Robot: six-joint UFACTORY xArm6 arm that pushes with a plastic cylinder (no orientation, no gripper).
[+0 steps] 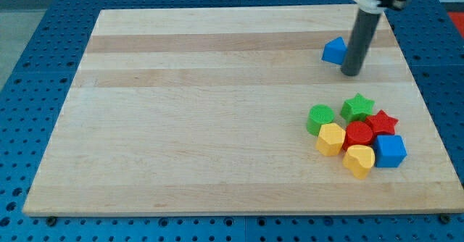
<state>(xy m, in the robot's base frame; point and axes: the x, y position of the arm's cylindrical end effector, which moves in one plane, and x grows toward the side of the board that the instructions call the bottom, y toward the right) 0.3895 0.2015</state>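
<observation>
Right now, in the one camera view, my tip [351, 72] sits on the wooden counter [203, 111] near the view's top right. It has no hand at all, just a straight dark rod, so nothing is gripped or let go. A blue triangle block [333, 51] is just beside the tip, at about ten o'clock from it. It looks like it is touching the rod's side, but I cannot be sure.

Down at about six o'clock from the tip, well apart, is a bunch of blocks packed close together. A green round block [320, 118] and a green star [357, 106] are at the bunch's top. A red star [381, 122] and a red round block [358, 135] are in the middle. A yellow block [331, 139], a yellow heart [359, 160] and a blue cube [390, 151] are at the bottom.

I think these blocks are small, light and hard. They likely slide easily on the smooth wood if pushed on a flat side.
</observation>
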